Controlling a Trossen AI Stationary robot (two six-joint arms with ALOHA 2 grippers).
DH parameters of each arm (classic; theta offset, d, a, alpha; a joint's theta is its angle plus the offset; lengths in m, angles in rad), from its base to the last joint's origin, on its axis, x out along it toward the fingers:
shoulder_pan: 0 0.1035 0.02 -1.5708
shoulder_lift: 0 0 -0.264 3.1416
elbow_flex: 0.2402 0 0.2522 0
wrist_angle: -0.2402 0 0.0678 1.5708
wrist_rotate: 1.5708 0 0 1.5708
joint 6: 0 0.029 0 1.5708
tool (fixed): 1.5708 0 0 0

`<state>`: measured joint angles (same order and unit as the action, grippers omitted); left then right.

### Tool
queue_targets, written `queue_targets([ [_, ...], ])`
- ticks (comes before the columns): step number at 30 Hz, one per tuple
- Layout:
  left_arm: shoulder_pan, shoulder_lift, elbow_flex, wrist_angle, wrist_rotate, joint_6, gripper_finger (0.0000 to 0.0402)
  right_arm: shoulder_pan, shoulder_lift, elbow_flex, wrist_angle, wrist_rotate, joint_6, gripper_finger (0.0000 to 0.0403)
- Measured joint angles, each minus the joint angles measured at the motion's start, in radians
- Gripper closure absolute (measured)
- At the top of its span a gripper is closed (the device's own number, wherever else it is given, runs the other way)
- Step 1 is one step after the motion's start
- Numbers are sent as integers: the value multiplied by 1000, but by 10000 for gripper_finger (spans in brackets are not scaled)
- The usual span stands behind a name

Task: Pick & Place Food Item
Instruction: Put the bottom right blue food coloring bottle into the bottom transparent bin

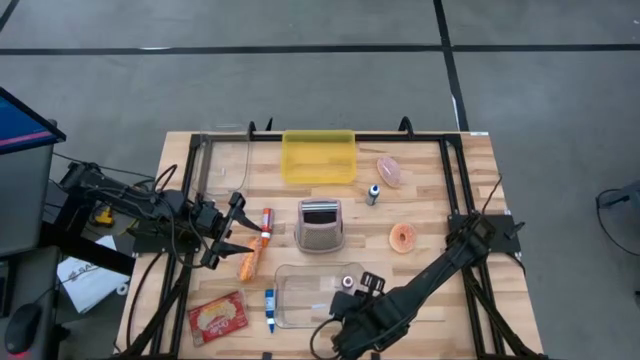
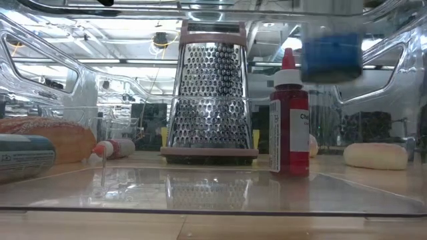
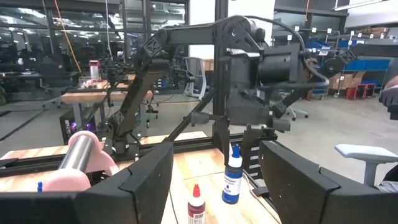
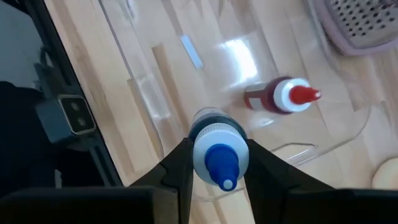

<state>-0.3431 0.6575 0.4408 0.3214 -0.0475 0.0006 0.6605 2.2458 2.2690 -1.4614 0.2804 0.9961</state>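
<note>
Blue-capped bottle (image 4: 214, 149) clamped in right gripper (image 4: 214, 165) above clear tray (image 1: 290, 305) (left gripper (image 1: 228, 232) apart, beside baguette (image 1: 249, 260)).

Grey floor (image 1: 300, 90) with dark lines; office chairs (image 3: 198, 76) and workbenches (image 3: 87, 96) beyond

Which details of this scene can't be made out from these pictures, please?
- Red-capped bottle's label: low view, print cut off at its side.
- Blue-capped bottle body: right wrist view, hidden behind its cap, between the right gripper fingers.
- Red snack packet text: high view, too small.
</note>
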Motion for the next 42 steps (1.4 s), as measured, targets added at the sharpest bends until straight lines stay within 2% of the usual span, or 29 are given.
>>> queue_targets([
  [7,0,0,0,0,0,0,170,-5,-6,-87,69,-15,-32,301],
  [15,0,0,0,1,0,1,170,-22,-7,-122,110,-26,-91,301],
  [20,0,0,0,0,0,2,170,-29,-7,-187,155,-65,-122,301],
  [37,0,0,0,1,0,2,170,-28,-8,-201,206,-67,-152,301],
  [42,0,0,0,1,0,2,170,-28,-8,-250,260,-98,-170,301],
])
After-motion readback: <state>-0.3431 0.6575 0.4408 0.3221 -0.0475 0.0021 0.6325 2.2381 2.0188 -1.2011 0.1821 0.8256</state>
